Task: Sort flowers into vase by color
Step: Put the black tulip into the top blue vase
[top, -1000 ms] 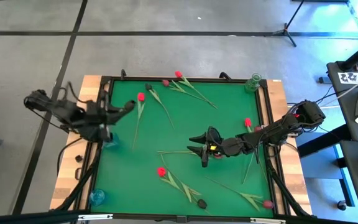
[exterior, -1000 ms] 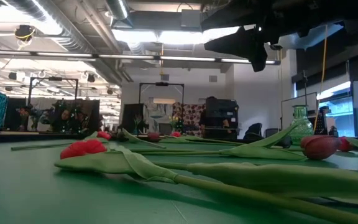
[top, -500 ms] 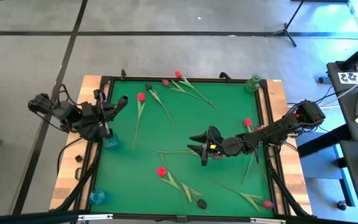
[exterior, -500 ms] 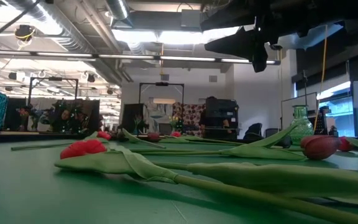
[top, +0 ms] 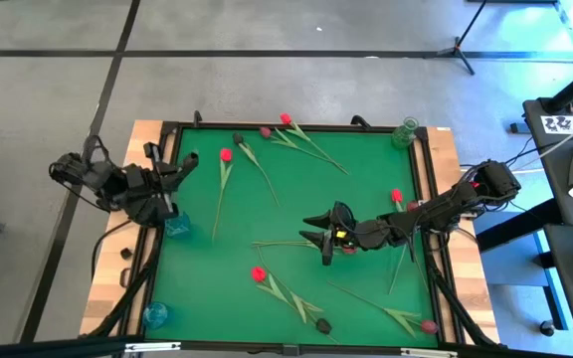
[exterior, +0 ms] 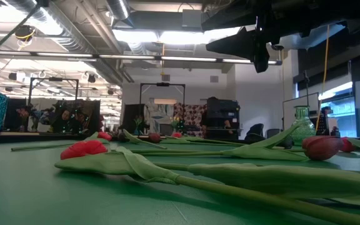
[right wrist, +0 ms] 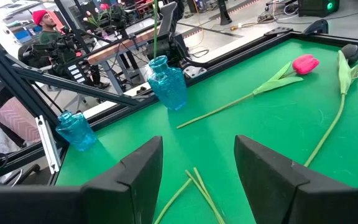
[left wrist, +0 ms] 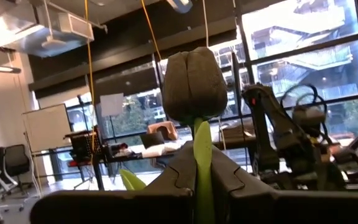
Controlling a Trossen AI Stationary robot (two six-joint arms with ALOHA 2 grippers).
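Left gripper (left wrist: 201,186), at the mat's left edge, is pinched on the green stem of a dark tulip (left wrist: 193,84) whose head stands upright between its fingers, just beside the blue vase (top: 178,226) on that side. Right gripper (top: 318,239) hovers with jaws spread over mid-mat, above loose stems. Other flowers — among them a red tulip (top: 226,155) and a dark-headed one (top: 323,325) — lie scattered across the green mat (top: 366,189). A second blue vase (top: 155,315) and a green vase (top: 406,132) stand at the corners. Done well, this step means keeping the stem vertical and its foot centred over the vase mouth before lowering — then releasing only once the stem is inside.
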